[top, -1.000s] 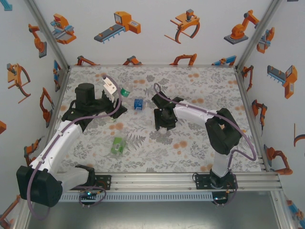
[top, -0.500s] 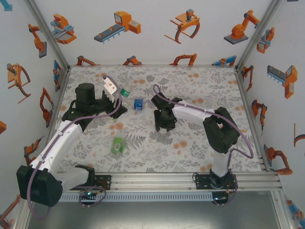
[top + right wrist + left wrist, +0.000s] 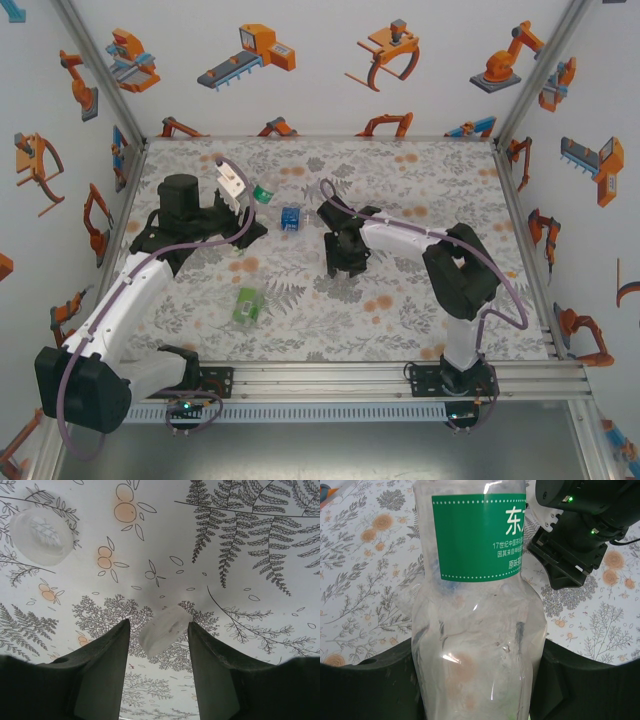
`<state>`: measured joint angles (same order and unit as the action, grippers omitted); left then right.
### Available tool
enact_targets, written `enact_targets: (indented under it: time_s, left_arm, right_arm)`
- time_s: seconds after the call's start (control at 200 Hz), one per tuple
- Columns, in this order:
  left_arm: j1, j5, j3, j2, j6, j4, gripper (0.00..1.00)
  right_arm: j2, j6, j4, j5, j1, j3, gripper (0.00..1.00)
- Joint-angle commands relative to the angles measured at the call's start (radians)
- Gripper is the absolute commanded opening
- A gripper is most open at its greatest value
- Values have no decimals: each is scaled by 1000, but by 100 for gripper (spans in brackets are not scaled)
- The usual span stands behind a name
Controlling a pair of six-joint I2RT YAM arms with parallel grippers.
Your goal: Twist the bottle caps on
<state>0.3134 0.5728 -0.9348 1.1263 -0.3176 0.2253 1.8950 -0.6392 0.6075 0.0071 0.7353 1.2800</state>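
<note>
Left cam: my left pincer (image 3: pixel 477 680) clamps the green-label bottle (image 3: pixel 477 580) tight. Right cam: my right pincer (image 3: pixel 157 645) is part open round a cap (image 3: pixel 165 630) — not gripped yet, I think; 2nd cap (image 3: pixel 41 535) nearby. Top cam: no caps on yet, I'd say; blue bottle (image 3: pixel 291 219) and lying bottle (image 3: pixel 246 305) wait — floral table (image 3: pixel 420 190), robot-picture walls (image 3: pixel 320 90).

Top camera overlooks the table (image 3: pixel 420 170); 2 wrist cameras see it close up
</note>
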Motion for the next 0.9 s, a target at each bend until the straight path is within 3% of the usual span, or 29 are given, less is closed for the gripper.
enact_targets:
  time_s: [0.0, 0.471, 0.591, 0.796, 0.891]
  left_arm:
    - [-5, 25, -17, -5, -1, -2, 3]
    - [-6, 24, -17, -3, -3, 0, 3]
    - [-5, 24, -18, 0, -3, -1, 3]
    - [-6, 24, -15, 6, 0, -3, 3]
    - [-5, 24, -13, 10, 5, -7, 3]
  right_arm:
    - [16, -17, -18, -13, -5, -19, 46]
    - [-5, -53, -115, -74, -26, -87, 25]
    - [-39, -86, -210, -165, -54, -140, 22]
    - [-101, -198, -523, -385, -134, -331, 20]
    - [-119, -224, -582, -407, -157, -405, 21]
